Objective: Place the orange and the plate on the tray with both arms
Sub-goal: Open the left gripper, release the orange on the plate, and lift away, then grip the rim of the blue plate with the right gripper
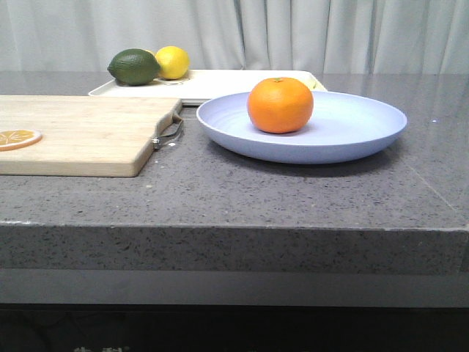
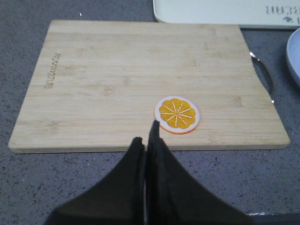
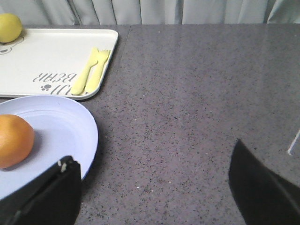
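The orange sits inside the lavender-blue plate on the grey counter. Both also show in the right wrist view, the orange on the plate. The cream-white tray lies behind the plate; it shows in the right wrist view and as an edge in the left wrist view. My left gripper is shut and empty, above the near edge of the cutting board. My right gripper is open wide and empty, over bare counter beside the plate's rim. Neither gripper shows in the front view.
A wooden cutting board with a dried orange slice lies left of the plate. A green fruit and a yellow lemon rest at the tray's far left. A yellow fork and knife lie on the tray.
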You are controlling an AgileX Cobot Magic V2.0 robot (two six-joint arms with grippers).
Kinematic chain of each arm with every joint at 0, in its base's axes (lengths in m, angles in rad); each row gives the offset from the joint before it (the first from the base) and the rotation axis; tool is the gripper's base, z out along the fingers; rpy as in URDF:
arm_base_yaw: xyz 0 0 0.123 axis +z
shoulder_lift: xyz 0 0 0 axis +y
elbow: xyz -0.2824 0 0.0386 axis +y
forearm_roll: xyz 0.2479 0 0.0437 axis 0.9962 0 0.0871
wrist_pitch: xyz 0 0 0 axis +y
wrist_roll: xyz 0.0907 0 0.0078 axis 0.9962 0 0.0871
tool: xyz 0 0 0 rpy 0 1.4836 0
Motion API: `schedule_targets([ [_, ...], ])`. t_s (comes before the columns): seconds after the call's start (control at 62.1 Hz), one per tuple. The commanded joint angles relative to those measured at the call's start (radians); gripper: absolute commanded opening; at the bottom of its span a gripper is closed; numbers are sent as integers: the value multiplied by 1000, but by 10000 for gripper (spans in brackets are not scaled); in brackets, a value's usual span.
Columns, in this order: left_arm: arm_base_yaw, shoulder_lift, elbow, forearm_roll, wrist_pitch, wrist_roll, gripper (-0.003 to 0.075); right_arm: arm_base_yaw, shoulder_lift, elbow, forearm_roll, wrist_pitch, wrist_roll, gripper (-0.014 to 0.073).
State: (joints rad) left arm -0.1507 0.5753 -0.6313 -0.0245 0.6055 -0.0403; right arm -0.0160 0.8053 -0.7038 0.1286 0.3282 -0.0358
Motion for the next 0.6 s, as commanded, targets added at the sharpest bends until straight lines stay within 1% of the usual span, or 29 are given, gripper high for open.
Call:
schedule_targets([
  [0.0,1,-156,68,-10,-130,-10,-18,0,47,-61,-7,-40,-10,643],
  [0.097,1,-322,142,-10,-165,-10,-18,0,111,-99,-7,7,-10,643],
  [0.209,1,-452,199,-10,-179,-10,-18,0,187,-142,-6,57,-10,643],
  [0.355,1,-486,228,-10,-205,-10,-18,10,296,-199,25,94,-10,643],
  [0.58,1,-486,228,-10,-224,-10,-18,129,512,-312,66,102,-10,641],
])
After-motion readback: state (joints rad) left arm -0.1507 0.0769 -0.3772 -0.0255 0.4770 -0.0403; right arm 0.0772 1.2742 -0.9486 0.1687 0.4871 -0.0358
